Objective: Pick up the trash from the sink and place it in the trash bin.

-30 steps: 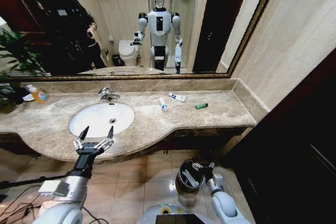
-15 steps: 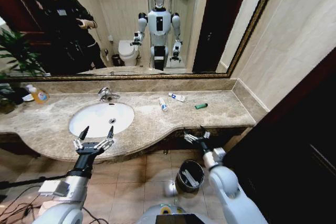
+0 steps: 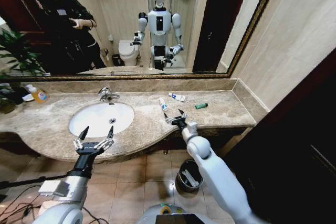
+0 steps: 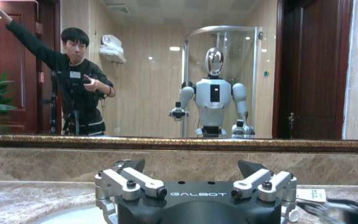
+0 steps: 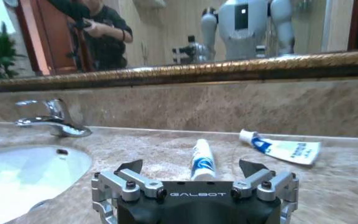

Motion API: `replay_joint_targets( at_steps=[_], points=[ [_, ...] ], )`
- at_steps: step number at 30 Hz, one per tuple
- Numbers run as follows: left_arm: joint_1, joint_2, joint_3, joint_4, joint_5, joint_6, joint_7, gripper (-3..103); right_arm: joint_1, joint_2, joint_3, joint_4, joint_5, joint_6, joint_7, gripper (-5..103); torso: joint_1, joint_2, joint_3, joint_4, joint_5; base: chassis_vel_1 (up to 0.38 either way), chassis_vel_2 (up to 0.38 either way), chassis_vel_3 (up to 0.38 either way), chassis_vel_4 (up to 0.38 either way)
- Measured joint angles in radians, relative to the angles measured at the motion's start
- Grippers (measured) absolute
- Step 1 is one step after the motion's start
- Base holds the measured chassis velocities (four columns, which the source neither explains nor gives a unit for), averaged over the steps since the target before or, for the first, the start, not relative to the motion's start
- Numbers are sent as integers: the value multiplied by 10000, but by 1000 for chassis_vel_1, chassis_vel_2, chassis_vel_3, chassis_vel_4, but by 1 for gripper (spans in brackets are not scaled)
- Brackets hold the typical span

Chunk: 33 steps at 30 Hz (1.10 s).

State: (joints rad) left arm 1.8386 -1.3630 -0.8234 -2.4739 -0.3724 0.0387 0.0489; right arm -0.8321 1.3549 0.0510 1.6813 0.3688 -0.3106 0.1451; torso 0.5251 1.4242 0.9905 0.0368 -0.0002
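The trash lies on the marble counter to the right of the sink (image 3: pixel 100 119): a white tube (image 3: pixel 163 104) with blue marks, a white packet (image 3: pixel 177 97) and a small green piece (image 3: pixel 201 106). My right gripper (image 3: pixel 176 118) hovers open just in front of the tube. From the right wrist, the tube (image 5: pixel 201 158) points away between the open fingers of the gripper (image 5: pixel 191 164), with the packet (image 5: pixel 285 148) beyond it. My left gripper (image 3: pixel 94 136) stands open at the sink's front edge. The trash bin (image 3: pixel 189 177) stands on the floor below, with white bits inside.
A chrome tap (image 3: pixel 107 95) stands behind the basin. An orange-liquid bottle (image 3: pixel 38 94) and a plant (image 3: pixel 13 56) are at the far left. A mirror runs along the back wall and a dark cabinet (image 3: pixel 294 145) closes off the right.
My right arm has risen from the bin on the floor up to the counter, and now sits in front of the white tube. The left arm has not moved.
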Motion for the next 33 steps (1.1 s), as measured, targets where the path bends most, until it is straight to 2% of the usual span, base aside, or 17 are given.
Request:
replay_joint_targets(
  at_steps=[8,16,27,28,29,31,33],
  points=[
    [0,0,1,0,0,0,0,100,1877,713,-404,-2220,92,-96,419,100,1,0,0,0,0,0,0,0,0],
    [0,0,0,0,0,0,0,100,2530,851,-443,-3453,303,-149,434,100,0,-1,0,0,1,0,0,0,0],
    [0,0,0,0,0,0,0,100,2622,921,-627,-3921,421,-292,395,100,-1,0,-1,0,3,0,0,0,0],
    [0,1,0,0,0,0,0,100,2611,921,-621,-3936,419,-292,389,102,-1,0,-1,0,3,0,0,0,0],
    [0,0,0,0,0,0,0,100,2605,921,-610,-3949,407,-290,388,99,-1,0,-1,0,3,0,0,0,0],
    [0,0,0,0,0,0,-1,100,2602,921,-601,-3965,368,-273,382,99,-1,0,-1,0,2,0,0,0,0],
    [0,0,0,0,0,1,0,100,2567,913,-598,-3986,184,-180,339,91,-1,1,-1,0,3,0,0,0,0]
  ],
)
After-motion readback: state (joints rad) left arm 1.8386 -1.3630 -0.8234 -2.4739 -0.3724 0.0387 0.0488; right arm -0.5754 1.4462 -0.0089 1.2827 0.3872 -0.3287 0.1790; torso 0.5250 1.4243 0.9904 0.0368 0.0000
